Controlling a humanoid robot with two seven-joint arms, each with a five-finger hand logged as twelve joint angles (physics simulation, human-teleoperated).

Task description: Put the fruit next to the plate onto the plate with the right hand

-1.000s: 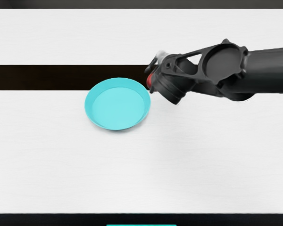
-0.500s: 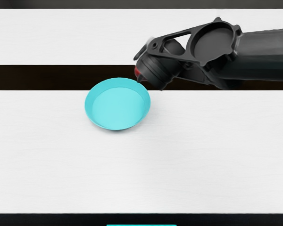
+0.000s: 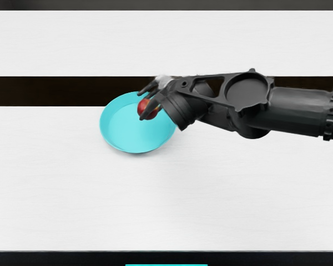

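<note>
A pale white tabletop (image 3: 238, 194) fills the view, crossed at the far side by a dark horizontal band (image 3: 44, 91). A round turquoise plate (image 3: 122, 138) sits a little left of centre. The black right arm reaches in from three o'clock, and the right hand (image 3: 161, 100) is over the plate's rim at about one o'clock. Its dark fingers (image 3: 150, 114) are curled round a small red fruit (image 3: 142, 106), which shows between them over the plate's inner surface, towards one o'clock of its centre (whether it touches the plate cannot be told). The left arm is out of sight.

The step in hand looks like the placing itself, with the carry over. The next move should be a short lowering. Then the fingers must spread gently, since a round fruit could roll towards the rim.
</note>
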